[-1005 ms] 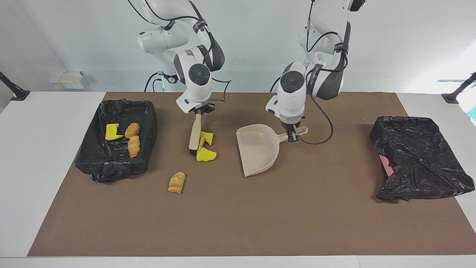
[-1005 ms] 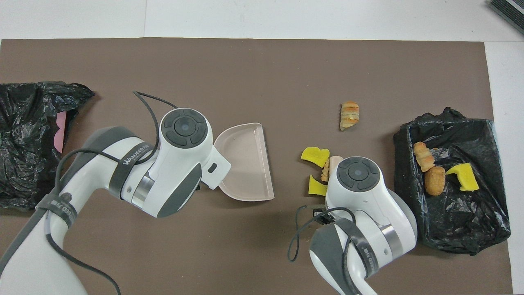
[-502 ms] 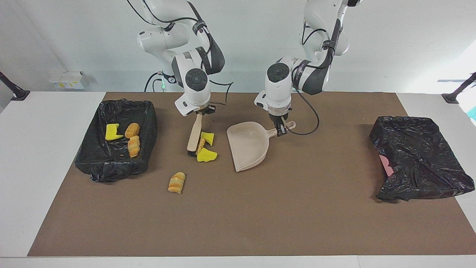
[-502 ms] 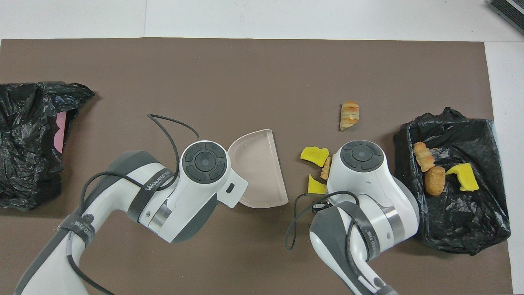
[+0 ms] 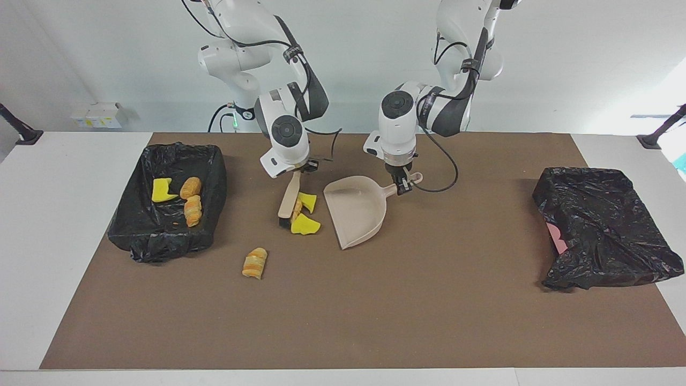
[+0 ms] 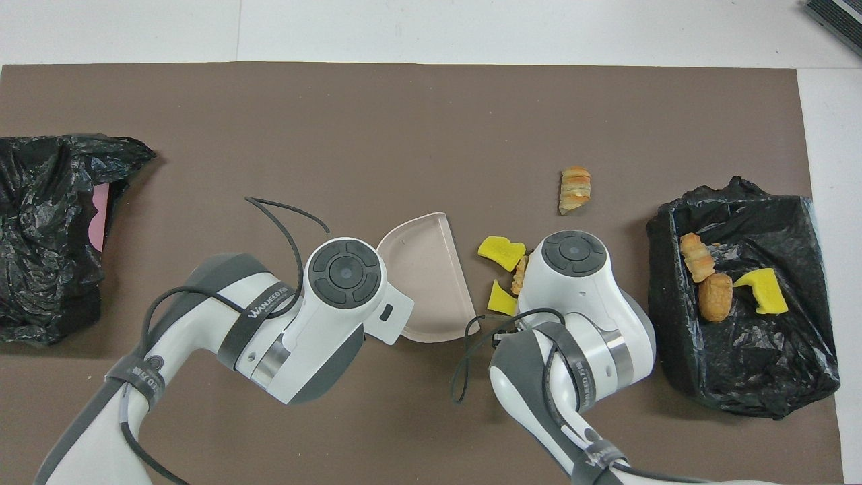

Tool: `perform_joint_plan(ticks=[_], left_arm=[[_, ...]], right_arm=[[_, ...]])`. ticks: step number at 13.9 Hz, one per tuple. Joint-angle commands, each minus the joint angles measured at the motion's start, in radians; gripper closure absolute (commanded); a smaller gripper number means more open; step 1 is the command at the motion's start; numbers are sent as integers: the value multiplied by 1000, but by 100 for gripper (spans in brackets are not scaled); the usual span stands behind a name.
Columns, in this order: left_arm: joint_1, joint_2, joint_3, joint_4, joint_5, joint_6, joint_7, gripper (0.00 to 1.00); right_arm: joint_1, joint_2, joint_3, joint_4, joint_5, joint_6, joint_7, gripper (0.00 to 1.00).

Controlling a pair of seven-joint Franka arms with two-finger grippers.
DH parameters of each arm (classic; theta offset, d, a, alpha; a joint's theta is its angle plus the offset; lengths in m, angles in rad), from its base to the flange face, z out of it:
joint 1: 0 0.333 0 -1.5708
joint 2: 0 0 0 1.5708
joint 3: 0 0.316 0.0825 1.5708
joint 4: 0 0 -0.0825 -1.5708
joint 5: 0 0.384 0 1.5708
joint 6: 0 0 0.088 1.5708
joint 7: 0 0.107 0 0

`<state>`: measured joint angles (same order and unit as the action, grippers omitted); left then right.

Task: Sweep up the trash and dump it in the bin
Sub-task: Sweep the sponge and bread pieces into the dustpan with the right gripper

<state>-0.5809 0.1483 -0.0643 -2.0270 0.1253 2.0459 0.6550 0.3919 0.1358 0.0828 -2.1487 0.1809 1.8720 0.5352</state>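
Right gripper [image 5: 298,170] clenched on brush [image 5: 288,201] beside yellow scraps [image 5: 305,225] — left gripper [image 5: 402,185] grasping dustpan [image 5: 356,212] handle.

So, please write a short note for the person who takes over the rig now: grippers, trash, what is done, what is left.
Right gripper: shut on the brush, at the small pile.
Left gripper: shut on the dustpan handle, its mouth beside the pile.
Done: three scraps lie in the bin at the right arm's end.
Left: the pile of yellow and tan scraps and one striped piece, farther from the robots. Sweep them into the pan, then dump.
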Motion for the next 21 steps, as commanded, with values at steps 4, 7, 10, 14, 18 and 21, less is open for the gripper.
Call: perform_joint_plan(ticks=[4, 7, 10, 14, 18, 21], left_arm=[[-40, 14, 14, -27, -10, 71, -9, 100], [-30, 20, 14, -25, -10, 109, -8, 100], [-11, 27, 14, -24, -10, 120, -5, 100], [3, 36, 14, -15, -12, 119, -11, 100], [3, 40, 15, -2, -49, 111, -31, 100], [-7, 40, 14, -2, -49, 114, -116, 100]], right_arm=[[104, 31, 5, 137, 77, -68, -58, 100], [88, 16, -3, 176, 59, -106, -57, 100], [67, 21, -8, 196, -51, -125, -61, 100], [-66, 73, -6, 271, -245, -154, -133, 100], [-188, 207, -8, 450, -409, -246, -262, 100], [-226, 329, -11, 633, -458, -356, -323, 100]])
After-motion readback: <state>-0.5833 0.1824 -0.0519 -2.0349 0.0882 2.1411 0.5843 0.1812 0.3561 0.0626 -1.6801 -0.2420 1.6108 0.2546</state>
